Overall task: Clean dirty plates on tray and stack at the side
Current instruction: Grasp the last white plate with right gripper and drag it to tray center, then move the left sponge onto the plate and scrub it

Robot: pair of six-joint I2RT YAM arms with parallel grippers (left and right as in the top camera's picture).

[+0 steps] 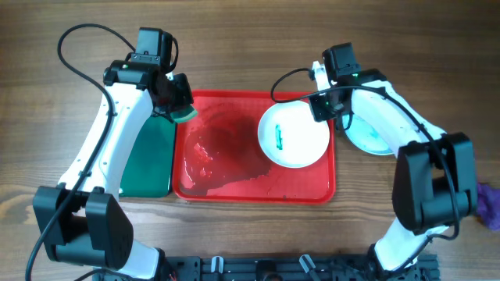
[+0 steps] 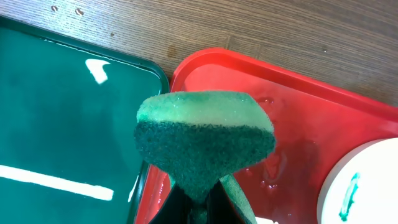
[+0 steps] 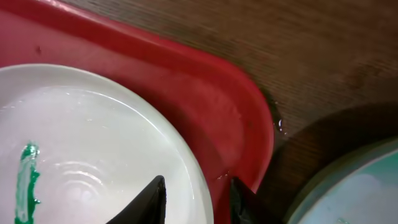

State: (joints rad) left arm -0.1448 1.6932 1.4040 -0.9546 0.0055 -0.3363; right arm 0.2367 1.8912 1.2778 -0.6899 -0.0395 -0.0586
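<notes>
One dirty plate (image 1: 293, 134), white with a green streak (image 1: 279, 138), lies in the right half of the red tray (image 1: 226, 160). My right gripper (image 1: 326, 109) stands open astride the plate's far right rim (image 3: 186, 155). One finger is over the plate and the other over the tray (image 3: 217, 99), with gaps on both sides. My left gripper (image 1: 181, 109) hovers at the tray's far left corner, shut on a green sponge (image 2: 205, 140) with a dark scouring face. In the left wrist view the plate (image 2: 367, 186) shows at the lower right.
A dark green tray (image 1: 148, 160) lies against the red tray's left side. A pale plate (image 1: 367, 139) rests on the wooden table right of the red tray, under my right arm. Wet smears cover the red tray's left half. A purple object (image 1: 491, 207) shows at the right edge.
</notes>
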